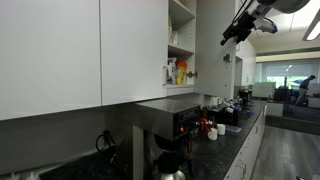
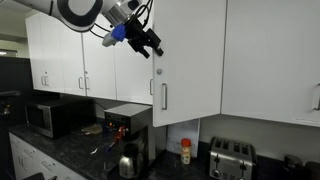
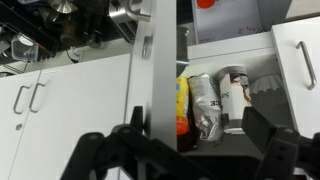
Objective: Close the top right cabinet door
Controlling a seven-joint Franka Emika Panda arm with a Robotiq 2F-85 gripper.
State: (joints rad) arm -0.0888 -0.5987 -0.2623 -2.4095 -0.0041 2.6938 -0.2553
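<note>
Kitchen: spread-fingered gripper (image 2: pixel 151 46) beside the ajar top right cabinet door (image 2: pixel 190 60), bottle labels (image 3: pixel 205 100) unreadable

— What is lost in the wrist view?
— The gripper (image 3: pixel 190 135) is blurred and cut off by the lower edge. The labels on the containers (image 3: pixel 205 105) on the shelf cannot be read.
— And from outside?
— The arm (image 2: pixel 60 10) is cut by the upper edge in both exterior views. The top right cabinet door (image 2: pixel 190 55) is cropped at its top in an exterior view. In an exterior view the containers (image 1: pixel 172 72) are shown too small to be identified.
</note>
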